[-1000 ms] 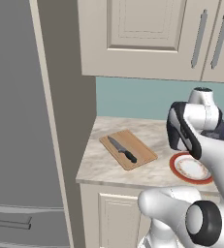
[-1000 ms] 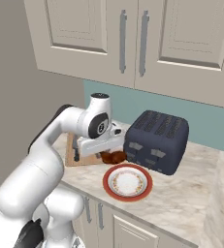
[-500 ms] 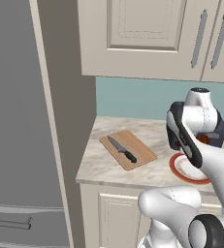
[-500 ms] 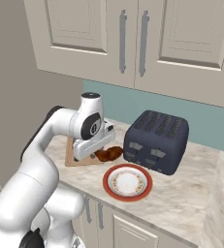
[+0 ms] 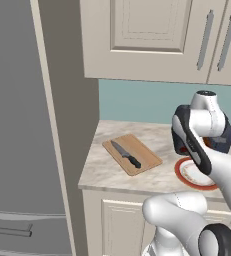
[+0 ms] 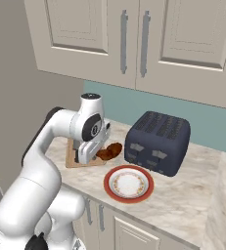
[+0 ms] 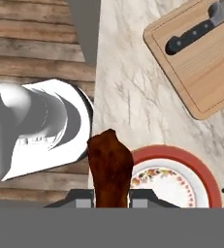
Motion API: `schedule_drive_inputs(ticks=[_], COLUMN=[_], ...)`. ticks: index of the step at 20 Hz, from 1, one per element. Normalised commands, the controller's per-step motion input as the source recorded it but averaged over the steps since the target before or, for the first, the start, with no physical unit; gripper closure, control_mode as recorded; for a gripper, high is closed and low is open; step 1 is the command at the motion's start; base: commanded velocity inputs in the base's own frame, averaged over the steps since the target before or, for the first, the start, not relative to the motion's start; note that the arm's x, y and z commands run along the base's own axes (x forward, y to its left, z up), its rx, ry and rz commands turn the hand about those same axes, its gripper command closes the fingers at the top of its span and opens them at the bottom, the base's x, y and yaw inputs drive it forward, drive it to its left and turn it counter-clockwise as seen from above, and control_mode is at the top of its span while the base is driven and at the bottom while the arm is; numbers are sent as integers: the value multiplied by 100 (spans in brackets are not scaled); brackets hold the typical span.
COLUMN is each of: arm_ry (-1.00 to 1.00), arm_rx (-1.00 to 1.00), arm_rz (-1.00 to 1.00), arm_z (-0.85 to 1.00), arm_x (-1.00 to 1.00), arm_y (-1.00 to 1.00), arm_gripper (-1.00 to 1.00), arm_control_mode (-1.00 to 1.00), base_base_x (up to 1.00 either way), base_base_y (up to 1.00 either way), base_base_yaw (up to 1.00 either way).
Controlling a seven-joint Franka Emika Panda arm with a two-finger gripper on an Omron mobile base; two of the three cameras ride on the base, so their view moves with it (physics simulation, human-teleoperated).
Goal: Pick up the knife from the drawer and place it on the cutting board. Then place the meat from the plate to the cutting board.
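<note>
The reddish-brown meat (image 7: 109, 167) hangs between the fingers of my gripper (image 7: 111, 195), which is shut on it. It is held above the counter, just off the edge of the red-rimmed plate (image 7: 181, 180). From the right base, the meat (image 6: 112, 150) sticks out of the gripper (image 6: 102, 152) between the board and the plate (image 6: 128, 183), whose pale centre is bare. The light-brown cutting board (image 5: 132, 154) lies left of the plate (image 5: 193, 175). The black-handled knife (image 5: 126, 154) lies on it, as the hand view also shows: knife (image 7: 197, 30), board (image 7: 205, 68). The fridge's bottom drawer is in view from the left base.
A dark toaster (image 6: 157, 141) stands right of the meat, behind the plate. Cream wall cabinets (image 6: 134, 34) hang over the counter. A tall grey fridge (image 5: 22, 125) flanks the counter's left end. My arm (image 6: 46, 146) covers part of the board from the right base.
The hand, still shut on the meat, has drifted a little to the left toward the board. Plate, board and knife have stayed put.
</note>
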Motion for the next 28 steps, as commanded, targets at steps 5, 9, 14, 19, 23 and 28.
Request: schedule_drive_inputs(ticks=[5, 9, 14, 19, 23, 28], arm_ry=[0, 0, 0, 0, 0, -1], arm_rx=[0, 0, 0, 0, 0, -3], arm_rz=[32, 30, 29, 31, 30, 28], arm_z=[0, 0, 0, 0, 0, 0], arm_x=[0, 0, 0, 0, 10, 17], arm_y=[13, 27, 22, 21, 13, 5], arm_gripper=[100, 100, 100, 100, 100, 100], arm_control_mode=[-100, -100, -100, -100, -100, -100], base_base_x=[0, 0, 0, 0, 0, 0], base_base_y=[0, 0, 0, 0, 0, 0], base_base_yaw=[0, 0, 0, 0, 0, 0])
